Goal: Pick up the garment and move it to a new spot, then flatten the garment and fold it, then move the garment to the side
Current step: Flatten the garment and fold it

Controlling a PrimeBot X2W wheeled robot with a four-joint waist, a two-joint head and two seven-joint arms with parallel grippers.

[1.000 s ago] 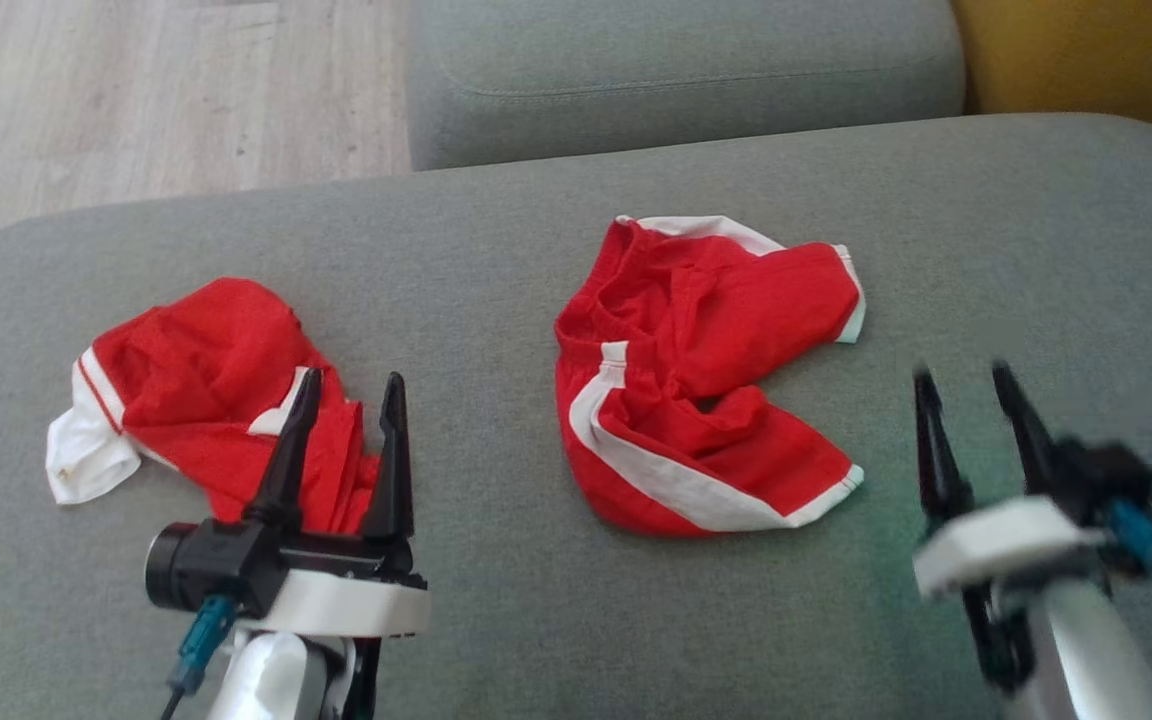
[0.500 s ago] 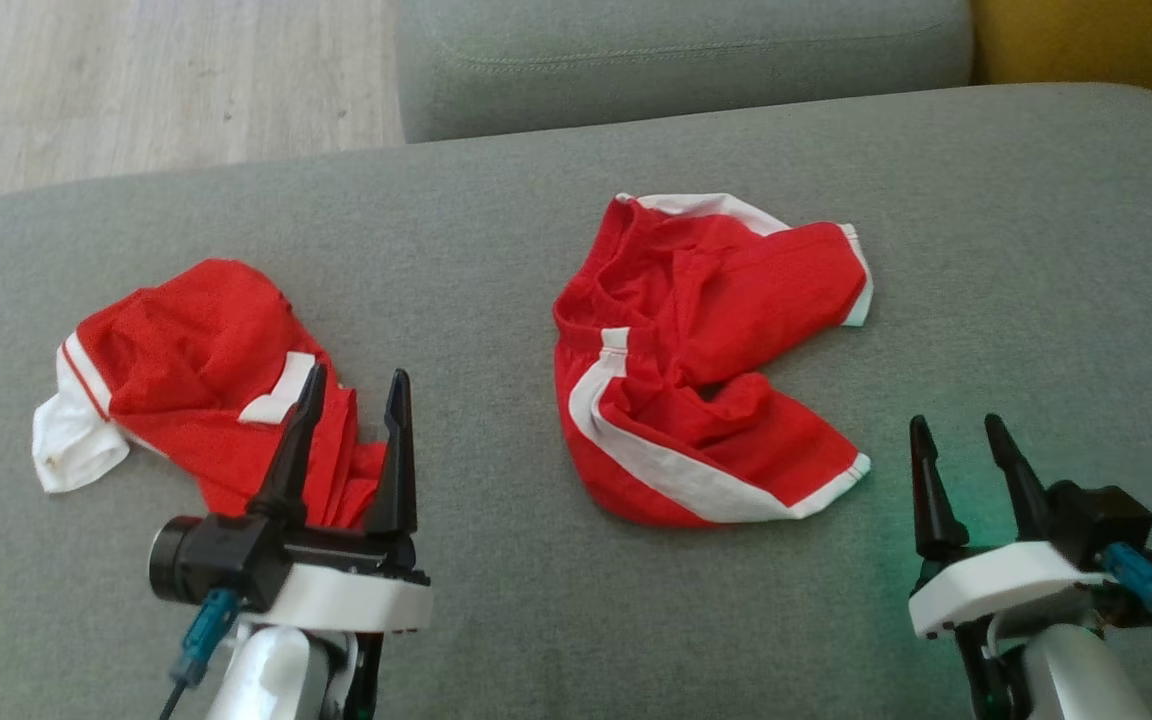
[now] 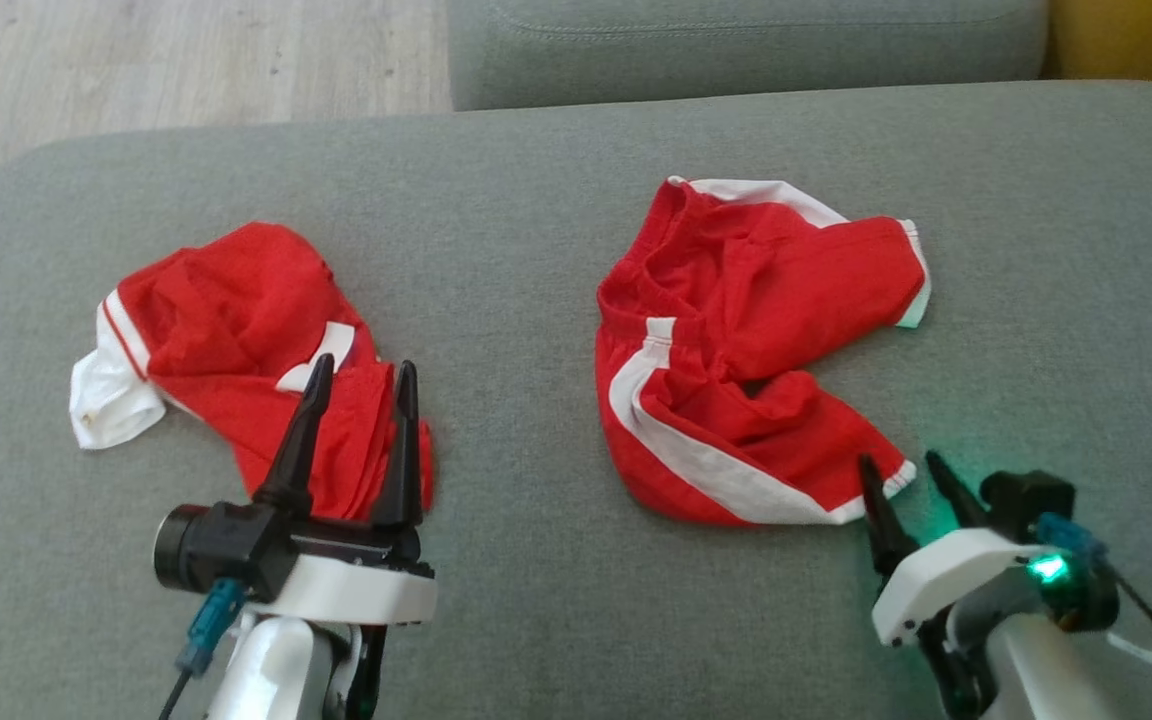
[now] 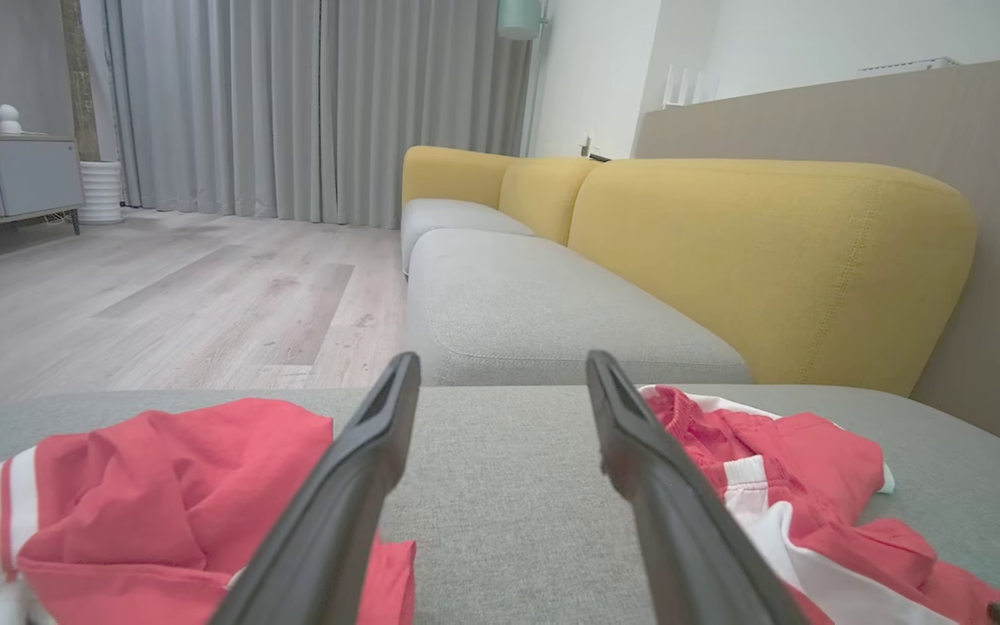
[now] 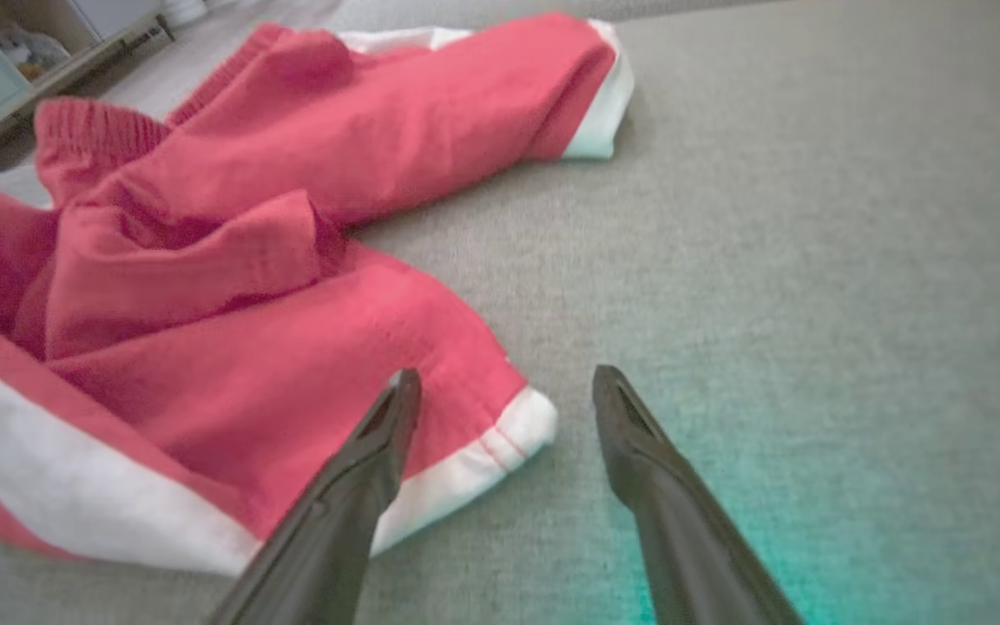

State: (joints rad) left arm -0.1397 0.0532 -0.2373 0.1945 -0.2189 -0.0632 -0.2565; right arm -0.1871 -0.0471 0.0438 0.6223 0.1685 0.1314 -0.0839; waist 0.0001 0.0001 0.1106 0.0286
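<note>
Red shorts (image 3: 736,340) with white side stripes lie crumpled in the middle of the grey sofa cushion (image 3: 536,260), also seen in the right wrist view (image 5: 248,260). My right gripper (image 3: 899,459) is open at the near leg's white hem corner. In its wrist view (image 5: 507,371) one finger is over the hem and the other over bare cushion. A second red garment (image 3: 226,340) with a white sleeve lies at the left. My left gripper (image 3: 364,365) hovers open over that garment's near edge, with nothing between its fingers (image 4: 502,358).
Beyond this cushion sits another grey seat cushion (image 3: 736,50), with a yellow backrest (image 4: 760,252) along the right. Wooden floor (image 3: 166,60) lies past the cushion's far left edge. Bare grey cushion stretches to the right of the shorts and along the near side.
My right gripper has come down and in towards the shorts' near hem corner. The head camera has shifted, sliding the whole scene rightward. The left gripper has held its place over the left garment.
</note>
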